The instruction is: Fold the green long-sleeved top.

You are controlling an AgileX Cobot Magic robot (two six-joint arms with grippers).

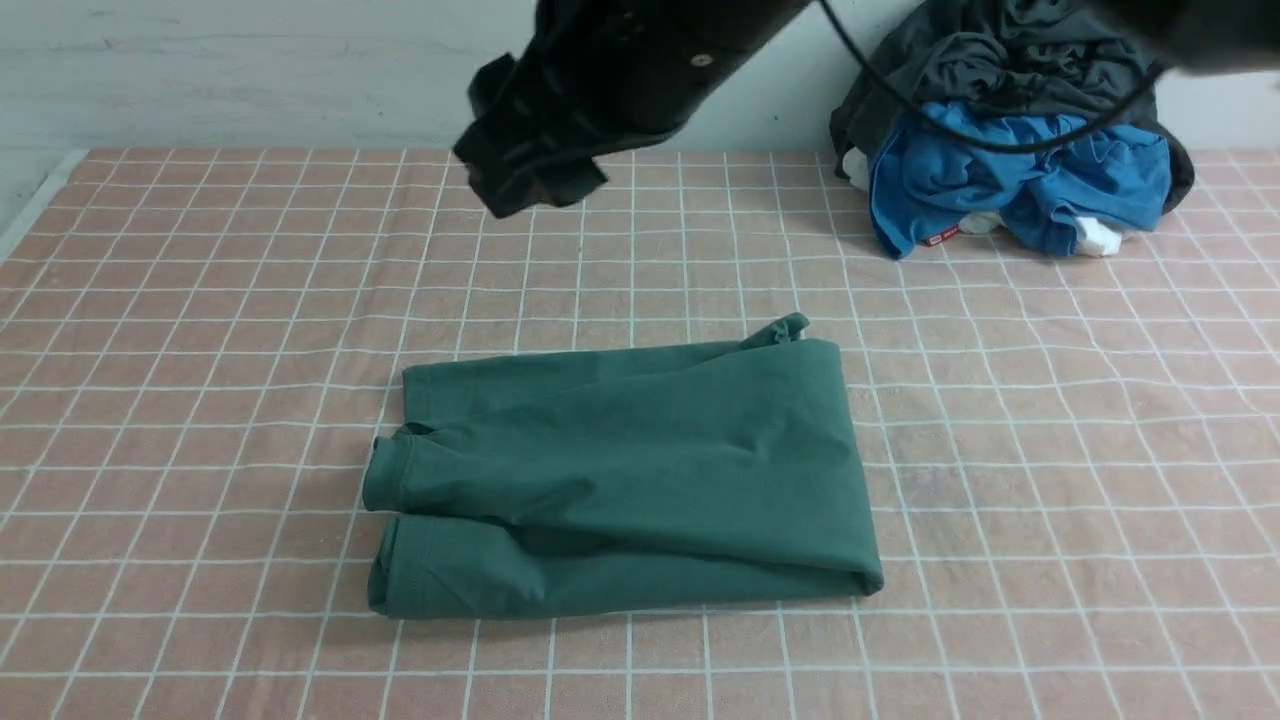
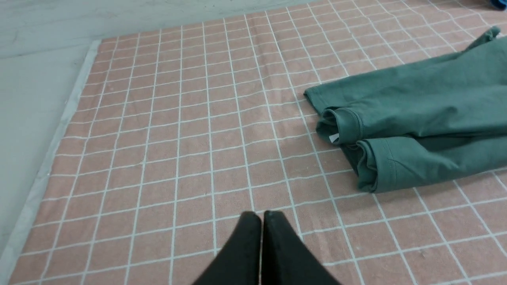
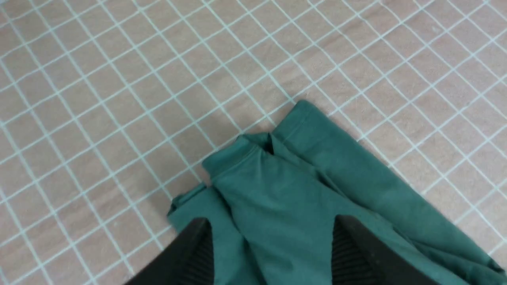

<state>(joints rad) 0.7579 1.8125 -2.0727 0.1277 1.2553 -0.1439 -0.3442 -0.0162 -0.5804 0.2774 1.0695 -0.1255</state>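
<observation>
The green top [image 1: 625,475] lies folded into a compact block in the middle of the pink checked cloth [image 1: 1050,480], a cuff sticking out at its far right corner. A black arm [image 1: 590,90] hangs blurred above the cloth's far side. At the far right corner sits a pile: grey garment [image 1: 1000,55] over blue garment [image 1: 1010,175].

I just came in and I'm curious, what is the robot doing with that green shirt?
It is folding the green long-sleeved top, which lies in a folded bundle on the checked pink cloth. The right gripper hangs open above the top, holding nothing. The left gripper is shut and empty, off to the side over bare cloth. A pile of blue and dark grey clothes sits at the back.
</observation>
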